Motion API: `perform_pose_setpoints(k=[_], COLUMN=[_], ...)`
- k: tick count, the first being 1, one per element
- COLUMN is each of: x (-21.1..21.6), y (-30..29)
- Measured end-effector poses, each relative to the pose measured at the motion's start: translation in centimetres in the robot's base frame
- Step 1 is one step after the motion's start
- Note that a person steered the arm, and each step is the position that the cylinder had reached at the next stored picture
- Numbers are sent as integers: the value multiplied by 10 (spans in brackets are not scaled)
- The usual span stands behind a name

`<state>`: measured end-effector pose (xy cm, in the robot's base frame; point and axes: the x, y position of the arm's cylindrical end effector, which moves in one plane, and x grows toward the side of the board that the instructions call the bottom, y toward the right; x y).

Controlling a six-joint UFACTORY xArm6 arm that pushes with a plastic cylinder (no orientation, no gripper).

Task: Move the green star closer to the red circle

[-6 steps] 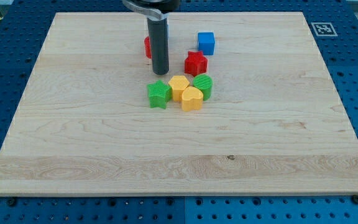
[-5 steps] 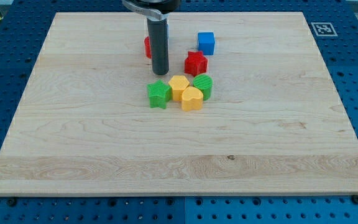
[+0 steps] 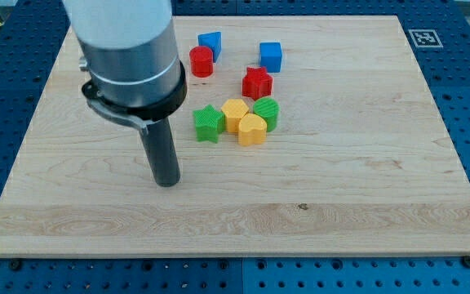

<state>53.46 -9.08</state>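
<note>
My tip, holding nothing, is being kept below-left of the green star, which is touching the yellow cluster and is being faced from below the red circle.

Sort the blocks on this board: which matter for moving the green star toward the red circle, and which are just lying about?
In the job:
green star
red circle
my tip, below-left of the green star, not touching

Lying about:
two yellow blocks
green round block
red star
blue cube
blue triangle
</note>
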Motion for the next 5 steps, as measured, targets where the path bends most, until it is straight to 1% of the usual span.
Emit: perform_pose_setpoints(k=[1, 2, 3, 4, 5], x=[-8, -14, -46, -87, -112], y=[47, 50, 45, 41, 41])
